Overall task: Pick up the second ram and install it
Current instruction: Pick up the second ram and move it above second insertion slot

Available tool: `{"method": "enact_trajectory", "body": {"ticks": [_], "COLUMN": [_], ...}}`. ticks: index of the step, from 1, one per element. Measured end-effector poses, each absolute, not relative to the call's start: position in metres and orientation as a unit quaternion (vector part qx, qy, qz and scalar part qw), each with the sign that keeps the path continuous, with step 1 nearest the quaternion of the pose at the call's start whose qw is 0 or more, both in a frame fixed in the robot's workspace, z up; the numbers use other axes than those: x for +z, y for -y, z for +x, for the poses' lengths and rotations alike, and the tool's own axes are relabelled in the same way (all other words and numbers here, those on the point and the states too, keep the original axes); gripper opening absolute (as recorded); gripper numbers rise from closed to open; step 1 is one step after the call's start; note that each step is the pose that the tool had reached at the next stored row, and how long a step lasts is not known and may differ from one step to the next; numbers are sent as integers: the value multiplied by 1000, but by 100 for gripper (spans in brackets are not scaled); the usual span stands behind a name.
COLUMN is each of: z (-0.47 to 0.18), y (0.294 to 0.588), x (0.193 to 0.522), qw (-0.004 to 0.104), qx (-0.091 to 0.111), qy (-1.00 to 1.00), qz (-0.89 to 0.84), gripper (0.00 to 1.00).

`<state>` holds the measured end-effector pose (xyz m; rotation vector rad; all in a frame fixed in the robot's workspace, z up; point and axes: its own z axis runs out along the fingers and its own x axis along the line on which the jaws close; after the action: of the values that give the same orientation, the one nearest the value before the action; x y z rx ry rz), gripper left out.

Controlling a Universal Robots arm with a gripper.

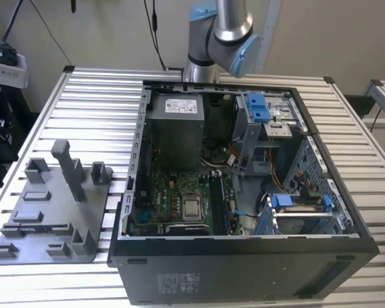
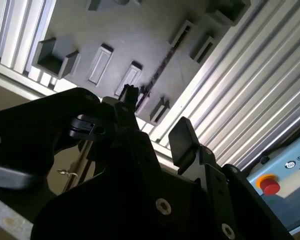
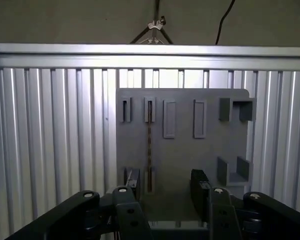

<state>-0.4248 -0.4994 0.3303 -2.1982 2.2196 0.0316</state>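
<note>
Hand (image 3: 166, 182) up close is wide open and empty, hanging over the grey tray (image 3: 180, 160) on the table (image 3: 50, 140) where the second ram (image 3: 149, 145) sits on edge in its slot, so I'd say pickup and install are both left to do.

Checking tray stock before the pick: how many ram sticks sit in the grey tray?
1. The second ram stands on edge in a long slot of the grey tray, seen in both wrist views. Its other slots look bare, though the posts may hide part.
</note>
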Motion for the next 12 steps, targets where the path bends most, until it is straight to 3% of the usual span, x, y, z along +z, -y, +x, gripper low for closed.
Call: {"method": "enact_trajectory", "body": {"ticks": [12], "z": [-425], "y": [499], "x": [315], "qw": [9], "qx": [10], "qy": [-710], "qz": [-704], "gripper": [54]}}
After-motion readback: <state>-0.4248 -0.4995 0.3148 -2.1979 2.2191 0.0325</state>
